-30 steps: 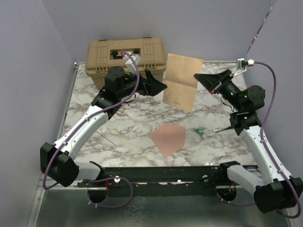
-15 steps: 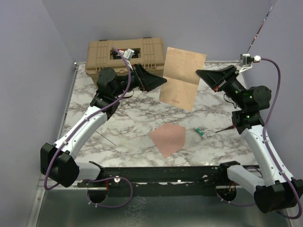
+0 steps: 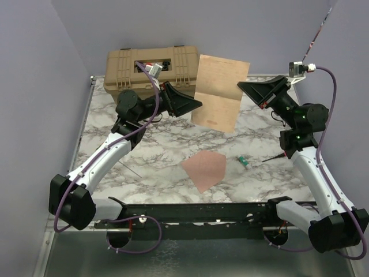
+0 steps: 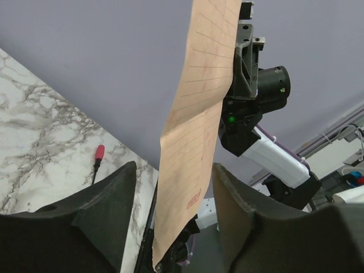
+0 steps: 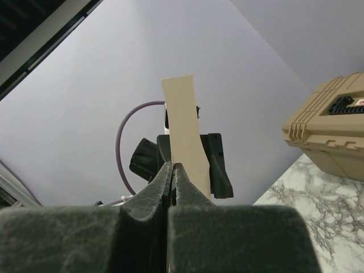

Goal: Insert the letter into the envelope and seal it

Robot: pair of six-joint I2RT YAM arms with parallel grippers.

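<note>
**Desk:** Where's the letter?

**Me:** The letter (image 3: 218, 92) hangs upright in the air over the far half of the worktop (image 3: 161, 150), creased across its middle. My right claw (image 3: 242, 86) is clamped tight on its right edge. My left claw (image 3: 199, 105) straddles the left edge, jaws apart with a gap on each side (no contact that I can see).

**Desk:** Room around it?

**Me:** Top and bottom edges hang free. The tan case (image 3: 153, 69) sits beside it on the left. The envelope (image 3: 204, 170) lies flat on the worktop nearer me, well apart.

**Desk:** Any writing?

**Me:** Faint ruled lines (image 4: 205, 74) and a small red mark (image 4: 193, 199), too small to read.

**Desk:** Arms?

**Me:** Both raised, claws pointing inward at each other.
</note>
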